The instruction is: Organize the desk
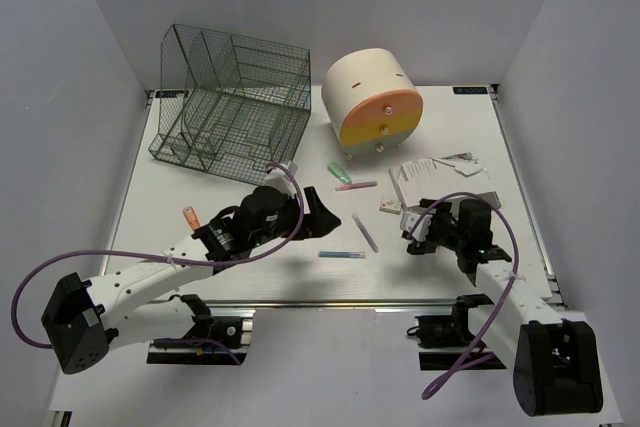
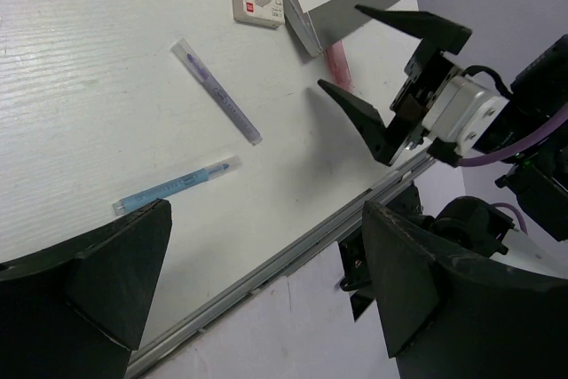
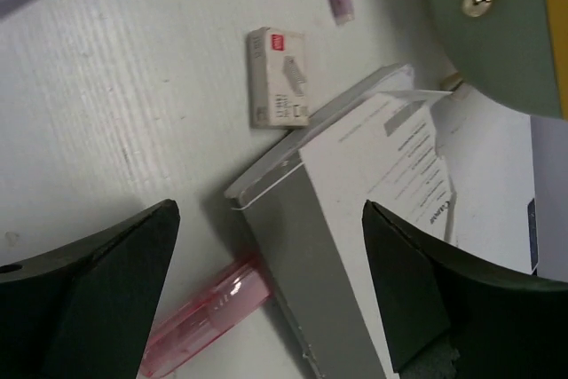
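Jaws spread on left gripper (image 2: 266, 210) and right gripper (image 3: 266, 215); closing on the paper stack (image 3: 373, 184) corner could snag the pink pen (image 3: 209, 312) partly underneath.

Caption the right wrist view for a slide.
Open right tool above a small box, a pink pen and a booklet.
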Robot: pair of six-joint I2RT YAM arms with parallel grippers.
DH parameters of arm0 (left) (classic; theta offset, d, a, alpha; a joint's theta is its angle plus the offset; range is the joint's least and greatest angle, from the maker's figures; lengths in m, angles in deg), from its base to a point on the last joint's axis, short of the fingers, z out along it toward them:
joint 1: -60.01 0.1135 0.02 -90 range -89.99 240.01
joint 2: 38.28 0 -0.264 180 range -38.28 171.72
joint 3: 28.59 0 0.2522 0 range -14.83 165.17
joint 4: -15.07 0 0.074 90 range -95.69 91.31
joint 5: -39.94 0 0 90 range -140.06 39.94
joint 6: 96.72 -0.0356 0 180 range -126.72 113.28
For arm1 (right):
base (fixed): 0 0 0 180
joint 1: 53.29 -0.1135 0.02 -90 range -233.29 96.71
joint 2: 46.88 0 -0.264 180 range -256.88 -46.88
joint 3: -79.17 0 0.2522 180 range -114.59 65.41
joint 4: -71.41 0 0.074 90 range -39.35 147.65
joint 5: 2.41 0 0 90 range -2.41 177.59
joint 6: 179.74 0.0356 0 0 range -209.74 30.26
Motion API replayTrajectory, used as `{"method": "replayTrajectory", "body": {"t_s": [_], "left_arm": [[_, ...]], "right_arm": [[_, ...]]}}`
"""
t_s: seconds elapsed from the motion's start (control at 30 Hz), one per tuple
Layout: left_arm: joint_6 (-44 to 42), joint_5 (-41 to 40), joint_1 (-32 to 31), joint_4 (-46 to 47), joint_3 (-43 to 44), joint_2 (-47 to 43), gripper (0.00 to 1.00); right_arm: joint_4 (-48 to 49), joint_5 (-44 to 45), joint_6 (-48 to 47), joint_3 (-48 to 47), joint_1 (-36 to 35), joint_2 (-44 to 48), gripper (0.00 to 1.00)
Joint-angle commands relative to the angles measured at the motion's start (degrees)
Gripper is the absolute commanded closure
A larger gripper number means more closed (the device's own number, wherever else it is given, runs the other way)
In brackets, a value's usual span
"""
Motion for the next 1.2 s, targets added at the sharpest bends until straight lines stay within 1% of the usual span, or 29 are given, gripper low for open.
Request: {"method": "replayTrajectory", "body": {"t_s": [0.0,0.07,0.1,0.13,0.17,0.3,0.33,0.37,0.4,0.43,0.5,0.53,0.83,1.0,1.03,1.17], "left_arm": [[-0.3,-0.4,0.2,-0.3,-0.2,-1.6,0.02],[-0.2,-0.1,0.2,0.2,-0.8,-1.5,0.02],[-0.1,-0.1,0.2,0.4,-0.9,-1.5,0.02],[-0.1,-0.1,0.2,0.2,-1.0,-1.3,0.02],[-0.2,0.0,0.2,0.2,-0.9,-1.2,0.02],[-0.1,-0.4,0.2,0.0,-1.3,-1.5,0.02],[-0.1,-0.5,0.2,-0.1,-1.4,-1.6,0.02],[0.0,-0.5,0.2,-0.1,-1.5,-1.5,0.02],[0.0,-0.5,0.2,-0.1,-1.5,-1.5,0.02],[0.0,-0.5,0.2,-0.3,-1.5,-1.3,0.02],[0.0,-0.6,0.2,-0.7,-1.2,-1.3,0.02],[0.0,-0.6,0.2,-0.9,-1.1,-1.1,0.02],[-0.1,-1.3,0.2,-2.1,0.1,-0.7,0.02],[0.2,-1.3,0.2,-1.9,-0.3,-0.8,0.02],[0.3,-1.3,0.2,-1.9,-0.5,-0.9,0.02],[0.7,-1.3,0.2,-2.0,-1.0,-1.6,0.02]], "right_arm": [[-4.6,-0.5,-4.6,1.5,0.0,-0.2,0.11],[-1.3,0.4,-5.7,4.6,-0.2,-0.4,0.11],[2.9,1.1,-5.7,5.6,-0.4,-0.7,0.11],[4.9,1.7,-5.8,6.5,-0.4,-1.1,0.11],[10.7,3.3,-5.4,8.4,-0.8,-1.9,0.11],[23.8,6.3,-6.0,12.9,-1.5,-4.8,0.11],[25.2,6.7,-6.0,13.0,-1.6,-5.8,0.11],[26.8,7.9,-6.6,13.2,-1.9,-7.9,0.11],[30.9,8.6,-7.3,13.5,-2.5,-9.1,0.11],[33.1,10.1,-8.0,16.0,-2.7,-11.6,0.11],[37.3,11.6,-10.2,17.6,-3.6,-14.2,0.11],[41.2,12.6,-10.7,17.9,-3.7,-16.8,0.11],[46.8,13.4,-18.6,18.1,-5.6,-26.4,0.15],[56.8,14.6,-21.2,19.2,-6.3,-32.9,0.23],[58.3,14.9,-21.3,19.4,-6.6,-35.2,0.27],[66.6,15.2,-20.5,21.5,-7.2,-40.0,0.38]]}}
